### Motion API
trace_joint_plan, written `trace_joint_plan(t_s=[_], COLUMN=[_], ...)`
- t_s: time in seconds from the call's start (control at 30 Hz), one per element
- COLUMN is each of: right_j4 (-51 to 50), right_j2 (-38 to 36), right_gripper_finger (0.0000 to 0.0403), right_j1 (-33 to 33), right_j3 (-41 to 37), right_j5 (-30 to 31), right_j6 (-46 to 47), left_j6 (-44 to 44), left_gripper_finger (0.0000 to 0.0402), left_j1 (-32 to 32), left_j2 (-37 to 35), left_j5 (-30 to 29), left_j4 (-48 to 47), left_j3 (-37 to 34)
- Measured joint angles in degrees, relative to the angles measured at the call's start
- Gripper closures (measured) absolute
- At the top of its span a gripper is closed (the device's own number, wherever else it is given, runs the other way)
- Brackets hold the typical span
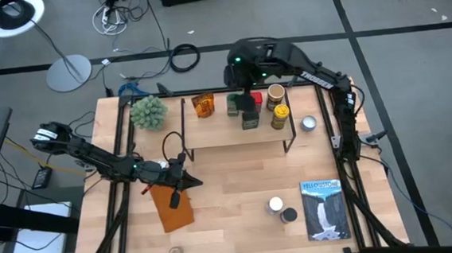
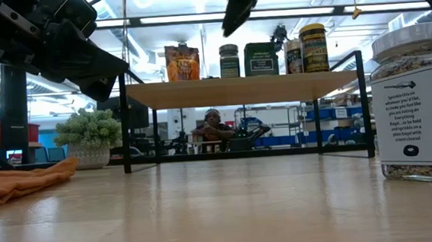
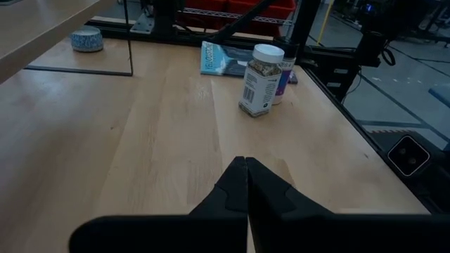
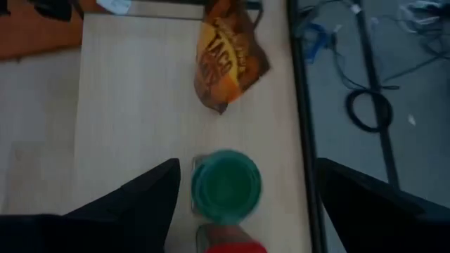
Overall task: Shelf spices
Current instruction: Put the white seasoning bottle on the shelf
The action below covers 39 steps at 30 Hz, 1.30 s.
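Five spices on the shelf, two more spices down on the table.

The left gripper is pinched shut and empty above the orange cloth. On the board stand a taco pouch, green-lidded jar, dark tin and two more jars; the right gripper hangs wide open, astride the green lid, holding nothing.

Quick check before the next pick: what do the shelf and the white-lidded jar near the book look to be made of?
The shelf: a light wooden top board with a matte finish and visible grain, on thin black legs that look like metal wire. The white-lidded jar: clear walls showing the seasoning inside, glass or clear plastic, I cannot tell which; the lid looks like smooth white plastic, and it carries a white paper-like label.
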Motion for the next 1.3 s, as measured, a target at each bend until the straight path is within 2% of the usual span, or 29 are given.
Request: trace_joint_plan(t_s=[0.1, 0.27, 0.43, 0.5, 0.63, 0.77, 0.9, 1.2, 1.3], right_j4=[-3.4, -12.55, -14.7, -14.67, -14.62, -14.39, -14.08, -6.02, -1.42], right_j2=[-2.89, -8.38, -14.05, -16.21, -20.47, -24.64, -27.75, -32.32, -32.39], right_gripper_finger=[0.0078, 0.0078, 0.0078, 0.0078, 0.0078, 0.0078, 0.0079, 0.0079, 0.0079], right_j1=[0.35, 2.0, 8.44, 12.72, 23.08, 33.56, 43.06, 62.85, 67.63], right_j3=[0.25, 0.27, -2.22, -3.68, -9.61, -18.34, -29.97, -58.36, -65.78], right_j5=[0.83, -0.18, -0.44, 2.14, 14.19, 23.91, 30.11, 40.18, 41.3], right_j6=[4.11, 16.69, 26.92, 29.59, 37.14, 47.96, 61.08, 96.53, 106.39], left_j6=[-0.43, -1.17, -1.62, -1.62, -1.35, -1.35, -1.34, -1.35, -1.32], left_gripper_finger=[0.04, 0.04, 0.04, 0.04, 0.04, 0.04, 0.04, 0.04, 0.04], left_j1=[0.0, 0.0, 0.0, 0.02, 0.01, 0.02, 0.0, 0.02, 0.02], left_j2=[0.0, 0.0, 0.0, 0.0, 0.0, 0.0, 0.0, 0.0, 0.0], left_j5=[0.0, 0.0, -0.02, -0.04, -0.15, -0.17, -0.38, -0.45, -0.47], left_j4=[-0.16, -0.11, 0.5, 1.32, 1.61, 1.95, 2.58, 2.51, 2.5], left_j3=[0.0, 0.0, 0.0, 0.0, 0.0, 0.0, 0.0, 0.0, 0.0])
